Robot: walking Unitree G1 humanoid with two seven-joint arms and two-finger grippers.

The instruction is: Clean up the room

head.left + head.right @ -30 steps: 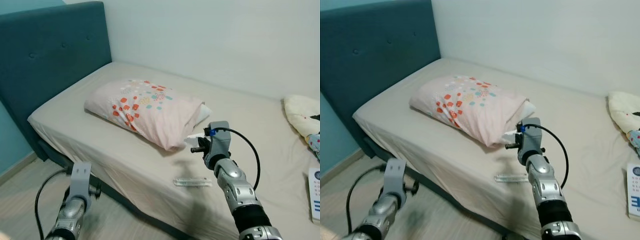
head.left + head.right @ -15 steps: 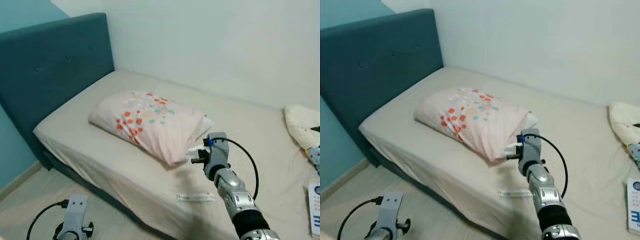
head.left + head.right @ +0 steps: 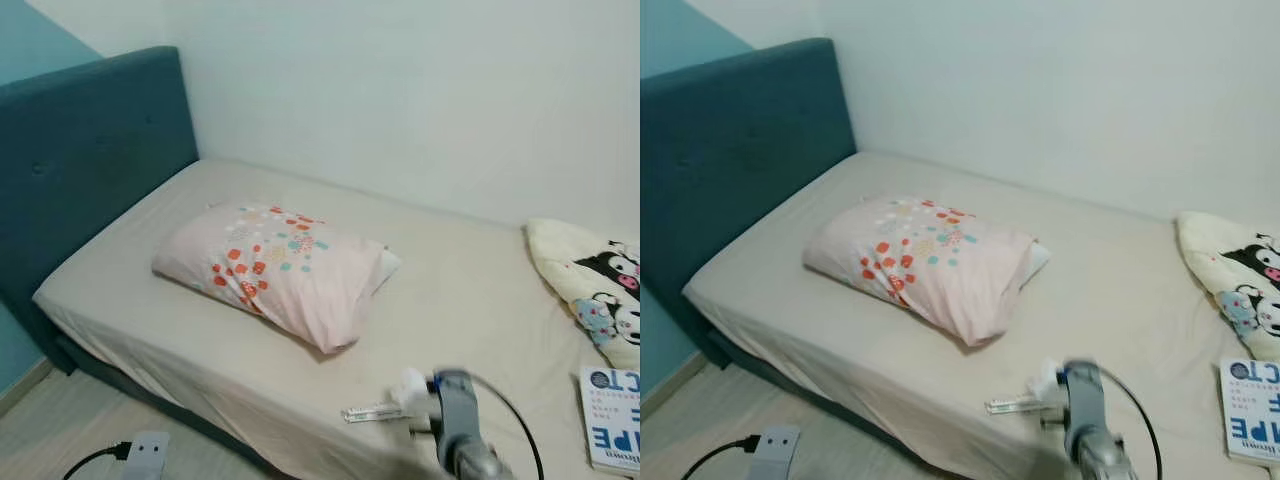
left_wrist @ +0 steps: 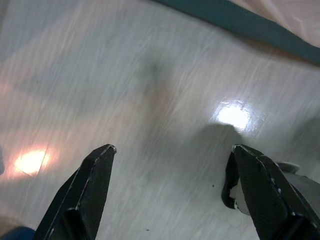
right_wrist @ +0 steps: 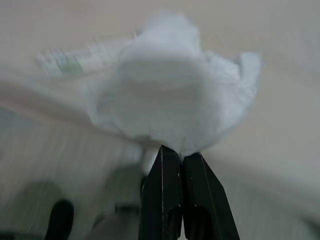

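Note:
My right gripper (image 5: 181,156) is shut on a crumpled white tissue (image 5: 170,90). From the head camera the tissue (image 3: 410,383) hangs just above the front edge of the bed (image 3: 480,290), blurred, with the right wrist to the right of it. A thin flat wrapper strip (image 3: 372,411) lies on the sheet beside the tissue. A pink pillow (image 3: 275,270) with coloured dots rests in the middle of the bed. My left gripper (image 4: 172,150) is open over the pale floor (image 4: 150,90), low beside the bed, with nothing between its fingers.
A teal headboard (image 3: 80,170) stands at the left. A cream blanket with cartoon prints (image 3: 590,290) lies at the right end of the bed. A blue and white book (image 3: 612,405) lies near the bed's front right edge. The white wall runs behind the bed.
The camera has shifted and the view is blurred. My right arm has come down and back from the pillow to the bed's front edge with the tissue. The left arm has moved but kept its height.

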